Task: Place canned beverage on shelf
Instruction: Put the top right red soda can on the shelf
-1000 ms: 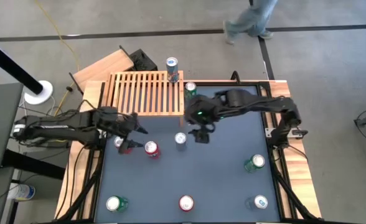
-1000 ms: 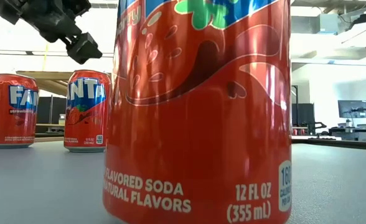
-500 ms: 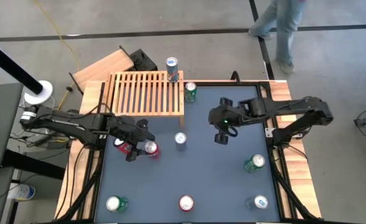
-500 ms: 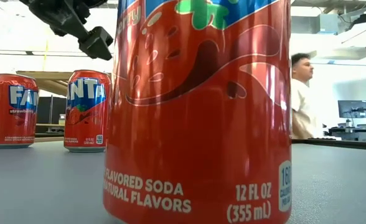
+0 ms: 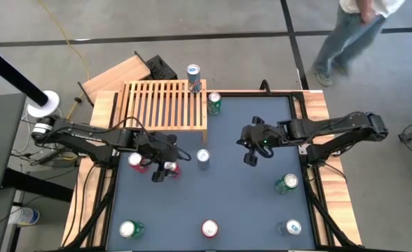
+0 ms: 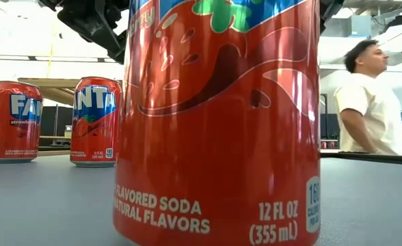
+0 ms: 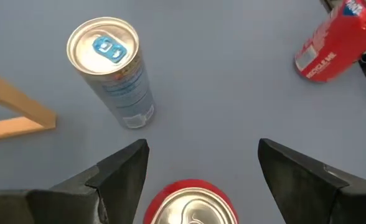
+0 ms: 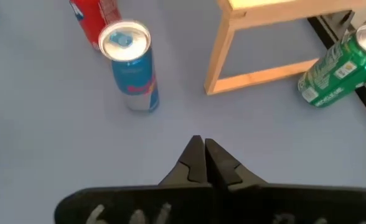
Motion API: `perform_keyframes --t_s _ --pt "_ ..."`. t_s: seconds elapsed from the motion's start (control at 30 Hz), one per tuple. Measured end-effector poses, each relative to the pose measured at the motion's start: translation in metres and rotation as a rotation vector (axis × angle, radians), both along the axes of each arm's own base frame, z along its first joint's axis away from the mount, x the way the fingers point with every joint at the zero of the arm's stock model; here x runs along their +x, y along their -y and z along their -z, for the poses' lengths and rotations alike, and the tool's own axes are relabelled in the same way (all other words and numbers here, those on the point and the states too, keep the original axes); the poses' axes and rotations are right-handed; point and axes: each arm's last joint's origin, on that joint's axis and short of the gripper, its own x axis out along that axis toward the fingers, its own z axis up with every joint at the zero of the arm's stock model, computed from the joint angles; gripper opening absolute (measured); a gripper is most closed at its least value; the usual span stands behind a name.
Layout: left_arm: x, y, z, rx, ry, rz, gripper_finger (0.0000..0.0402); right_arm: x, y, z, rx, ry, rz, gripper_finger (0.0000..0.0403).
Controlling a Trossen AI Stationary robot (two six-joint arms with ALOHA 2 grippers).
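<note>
My left gripper (image 5: 166, 168) hovers open over a red can (image 7: 192, 204) that stands on the blue table top; its fingers (image 7: 124, 174) are on either side of the can's top, apart from it. A second red can (image 5: 136, 160) stands just to its left. A slim silver-topped can (image 5: 203, 156) stands between the two arms. My right gripper (image 8: 203, 155) is shut on nothing, right of the slim can (image 8: 132, 65). The slatted wooden shelf (image 5: 164, 105) sits at the far left, and a blue can (image 5: 193, 72) stands on its far right corner.
A green can (image 5: 214, 102) stands on the table by the shelf's right end. More cans stand near the front and right: green (image 5: 286, 183), green (image 5: 131, 229), red (image 5: 209, 227), silver-topped (image 5: 292, 227). A person (image 6: 372, 102) walks beyond the far edge.
My left gripper has moved toward the table's right edge, from over the left red can to over the red can beside it, staying open. My right gripper has drawn back from the slim can toward the right edge and has shut. The person has walked to the right.
</note>
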Motion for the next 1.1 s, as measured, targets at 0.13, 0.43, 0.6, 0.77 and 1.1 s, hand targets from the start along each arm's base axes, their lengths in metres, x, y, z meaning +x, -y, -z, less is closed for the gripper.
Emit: perform_keyframes --t_s 0.13,0.43,0.6,0.77,1.1 --pt "0.003 -0.001 0.004 -0.025 -0.028 0.002 0.0293 -0.001 0.0 0.005 -0.001 -0.013 -0.001 0.0001" --pt "0.007 -0.006 0.012 0.059 -0.058 -0.066 0.0293 0.001 0.0 0.003 0.0 0.007 -0.001 0.0" --pt "0.009 -0.007 0.011 0.039 -0.053 -0.115 0.0293 0.001 0.0 0.003 0.001 0.007 -0.001 0.0" --pt "0.009 -0.007 0.011 -0.068 -0.068 -0.133 0.0304 0.001 0.0 0.003 0.0 0.007 -0.003 0.0" --pt "0.008 -0.007 0.011 -0.076 -0.075 -0.129 0.035 0.001 0.0 0.004 0.0 0.006 -0.004 0.0"
